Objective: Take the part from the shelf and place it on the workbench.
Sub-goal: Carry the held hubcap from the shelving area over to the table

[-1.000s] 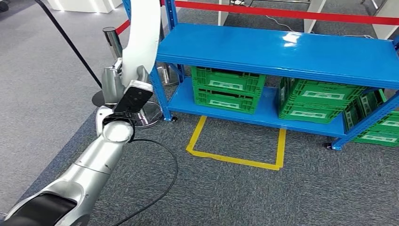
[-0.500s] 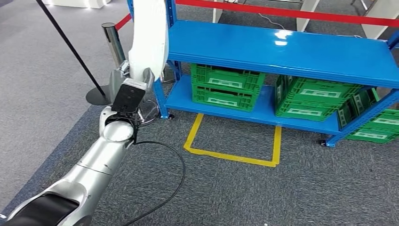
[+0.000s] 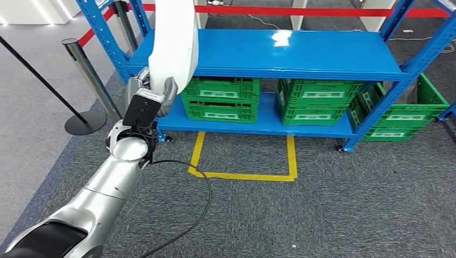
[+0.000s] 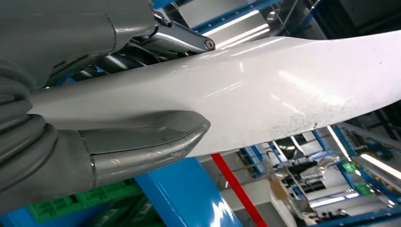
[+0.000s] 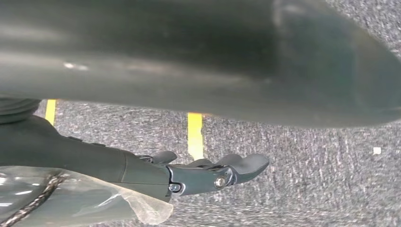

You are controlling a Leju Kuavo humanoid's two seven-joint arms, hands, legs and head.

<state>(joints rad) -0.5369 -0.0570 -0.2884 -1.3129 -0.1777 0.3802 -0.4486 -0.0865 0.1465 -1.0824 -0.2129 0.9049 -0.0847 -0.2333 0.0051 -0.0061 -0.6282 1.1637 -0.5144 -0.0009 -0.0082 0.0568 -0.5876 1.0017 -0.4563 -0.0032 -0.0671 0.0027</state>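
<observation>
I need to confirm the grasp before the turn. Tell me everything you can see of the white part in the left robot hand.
The long, curved, glossy white panel looks like moulded plastic or painted sheet, smooth with faint dark speckling near one edge. It stands roughly upright in front of the blue metal shelf's left end, its top running out of the head view. The left robot hand grips its lower end, thumb on one face and fingers on the other. Nothing else touches it.
</observation>
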